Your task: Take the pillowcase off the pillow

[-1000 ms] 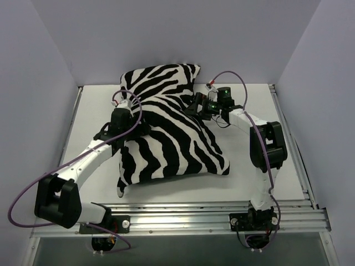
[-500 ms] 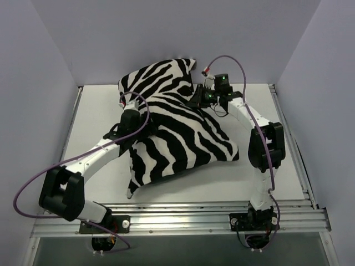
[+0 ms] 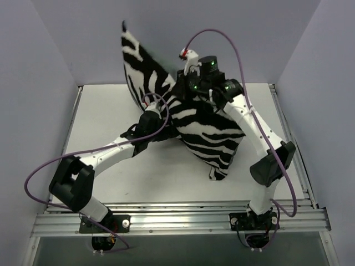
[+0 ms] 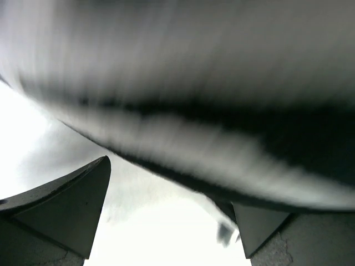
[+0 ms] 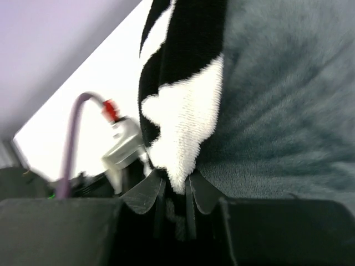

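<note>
Right gripper (image 5: 175,191): mine, pinched tight on the pillowcase (image 3: 205,130) edge, zebra side left, grey side right. Left gripper (image 4: 169,183): fingers spread wide, blurred striped cloth just beyond them. In the overhead view the pillowcase stands raised at top centre, its lower corner near the table (image 3: 100,111).

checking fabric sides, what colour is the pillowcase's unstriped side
The pillowcase back is dark grey-green, best seen in the right wrist view.
</note>
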